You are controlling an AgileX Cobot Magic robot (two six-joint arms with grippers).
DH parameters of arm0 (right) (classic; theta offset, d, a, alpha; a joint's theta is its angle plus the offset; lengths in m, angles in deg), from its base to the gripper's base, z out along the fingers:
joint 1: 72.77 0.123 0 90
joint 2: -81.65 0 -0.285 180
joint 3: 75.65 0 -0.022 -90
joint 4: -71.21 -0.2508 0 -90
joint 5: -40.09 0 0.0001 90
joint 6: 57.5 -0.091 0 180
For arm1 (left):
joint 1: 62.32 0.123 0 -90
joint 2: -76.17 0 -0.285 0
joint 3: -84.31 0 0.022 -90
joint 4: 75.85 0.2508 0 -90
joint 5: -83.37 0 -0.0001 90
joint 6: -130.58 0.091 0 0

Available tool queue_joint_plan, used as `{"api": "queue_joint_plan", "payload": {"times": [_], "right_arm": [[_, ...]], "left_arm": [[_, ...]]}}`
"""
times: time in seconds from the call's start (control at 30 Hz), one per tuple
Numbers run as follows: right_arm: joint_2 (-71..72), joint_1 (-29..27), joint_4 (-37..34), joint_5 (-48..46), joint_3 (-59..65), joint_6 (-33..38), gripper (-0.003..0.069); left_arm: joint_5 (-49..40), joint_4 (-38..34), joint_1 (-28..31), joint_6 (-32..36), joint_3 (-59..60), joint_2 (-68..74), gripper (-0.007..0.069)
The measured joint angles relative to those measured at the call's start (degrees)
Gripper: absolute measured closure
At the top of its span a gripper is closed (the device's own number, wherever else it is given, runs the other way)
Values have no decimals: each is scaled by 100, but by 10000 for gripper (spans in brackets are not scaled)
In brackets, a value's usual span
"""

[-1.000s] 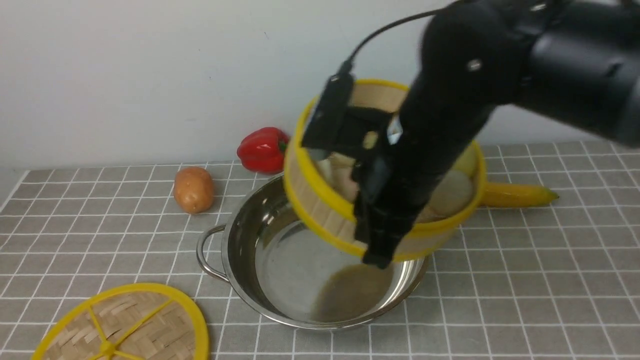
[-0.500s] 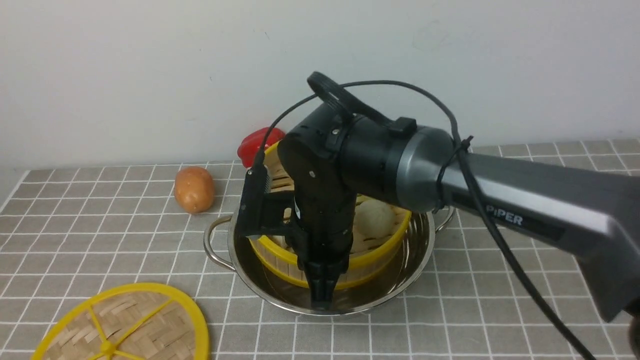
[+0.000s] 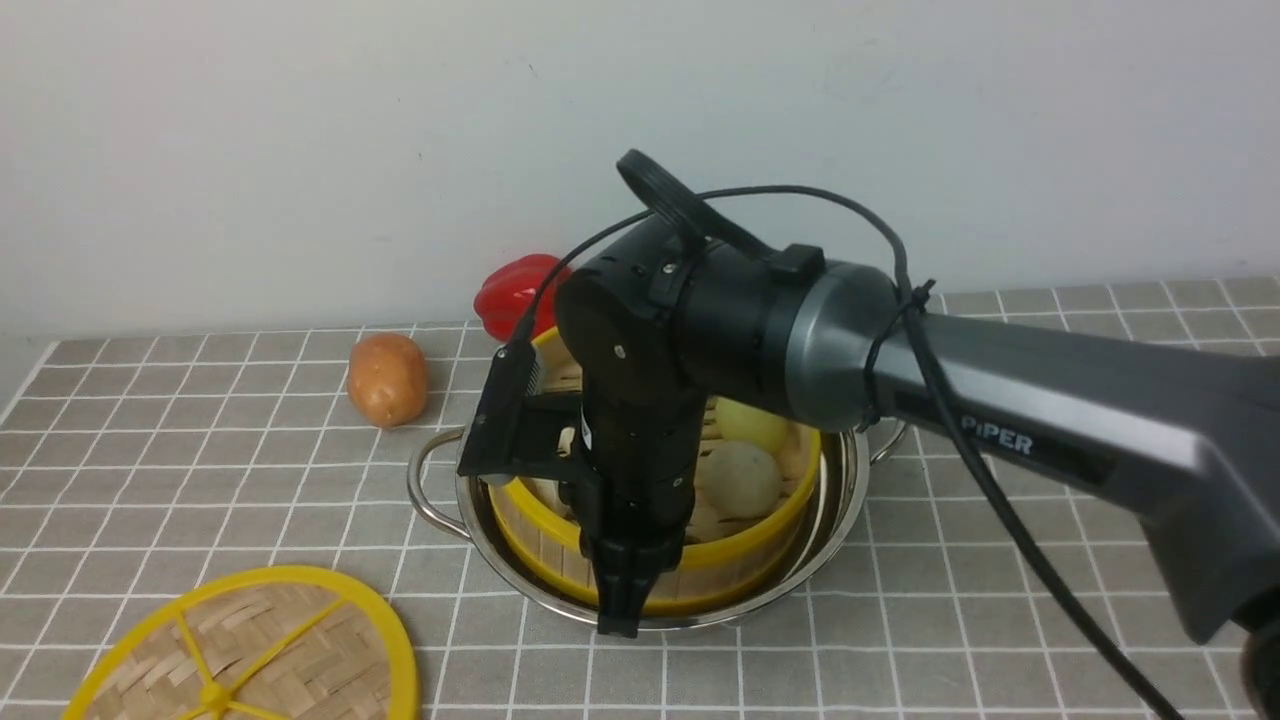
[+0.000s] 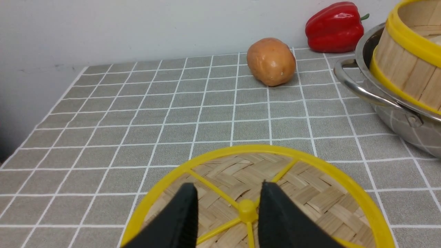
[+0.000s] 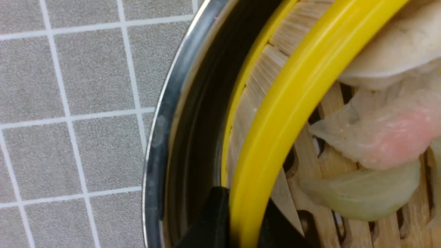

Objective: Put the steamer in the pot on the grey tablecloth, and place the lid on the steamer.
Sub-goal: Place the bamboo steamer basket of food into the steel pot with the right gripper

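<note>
bamboo steamer, a round slat-walled basket with yellow plastic rims (image 3: pixel 740 578), sits down inside the wide shiny stainless-steel pot with looped wire handles (image 3: pixel 838 500), its top rim standing proud of the steel edge; i can't tell whether its floor lies flat on the bottom. pale buns (image 3: pixel 740 478) and translucent dumplings with pink filling (image 5: pixel 386 137) ride on the slats, which is likely why the basket is carried by its wall and held upright. the right gripper (image 3: pixel 620 605) reaches straight down on the near side and is clamped on that wall, one black finger (image 5: pixel 210 224) in the gap against the pot, the other inside the basket; the thin edge is the only thing there to pinch. the pot rests on the grey tablecloth with its white grid (image 3: pixel 1000 600). on the robot's left lies the flat woven-bamboo lid with yellow rim and spokes (image 3: pixel 250 650); the left gripper (image 4: pixel 227 187) is held short of it, on its near side, pointing forward with jaws apart and nothing between them, placed, i'd say, for the lid's turn. a brown potato (image 3: pixel 387 378) and a red bell pepper (image 3: pixel 515 295) lie back by the white wall. only writing i can read: the word piper, in white capitals, on the right arm's grey link (image 3: pixel 1080 410)
</note>
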Motion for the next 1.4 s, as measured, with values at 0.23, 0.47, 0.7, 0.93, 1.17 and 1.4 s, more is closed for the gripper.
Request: {"api": "queue_joint_plan", "payload": {"times": [0.23, 0.47, 0.7, 0.93, 1.17, 1.4], "right_arm": [[0, -6, 133, 0, 0, -2, 592], [-115, -6, 94, 0, 0, -7, 592], [-151, -37, 110, 0, 0, -20, 592], [-181, -49, 110, 4, 0, -25, 592], [-281, -49, 105, 46, 0, -41, 592], [-283, -49, 246, 62, 0, -153, 557]], "left_arm": [[0, 0, 0, 0, 0, 0, 382], [0, 0, 0, 0, 0, 0, 382], [0, 0, 0, 0, 0, 0, 382], [0, 0, 0, 0, 0, 0, 382], [0, 0, 0, 0, 0, 0, 382], [0, 0, 0, 0, 0, 0, 382]]}}
